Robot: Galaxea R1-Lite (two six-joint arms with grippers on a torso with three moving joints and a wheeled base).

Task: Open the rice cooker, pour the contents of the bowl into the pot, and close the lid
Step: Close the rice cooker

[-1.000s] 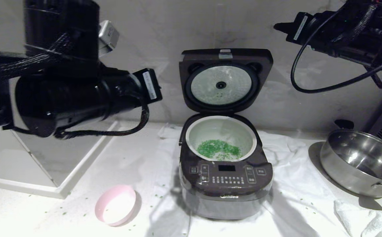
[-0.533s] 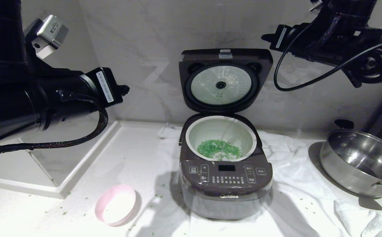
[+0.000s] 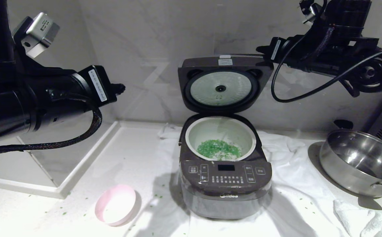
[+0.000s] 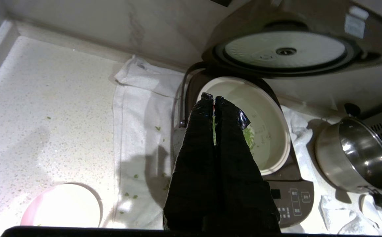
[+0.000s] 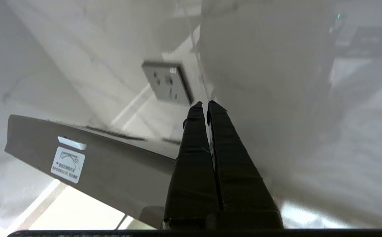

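The rice cooker [image 3: 225,184] sits on a white cloth [image 3: 286,197] in the middle of the counter [image 3: 46,214], its lid [image 3: 224,84] standing up on the hinge at the back with the silvery round plate facing out. Inside, the pale pot [image 3: 221,137] is in its well, and the green bits [image 3: 218,148] lie heaped toward the front of its floor. A few stray green specks dot the cloth and the counter around the cooker. The pink bowl [image 3: 115,204] rests on the counter, front-left of the cooker and apart from it, its white inside showing. Up on the right, the right gripper [image 3: 262,50] is at the lid's upper right corner, fingers pressed together with nothing between them; whether it actually touches the lid I cannot tell. Over on the left, the left gripper [image 3: 120,88] hangs high in the air, well clear of the cooker, its fingers also pinched together and empty. Off to the right stands a shiny steel pan [image 3: 358,161] on the cloth's far edge, with a crumpled white rag [image 3: 362,219] just in front of it.
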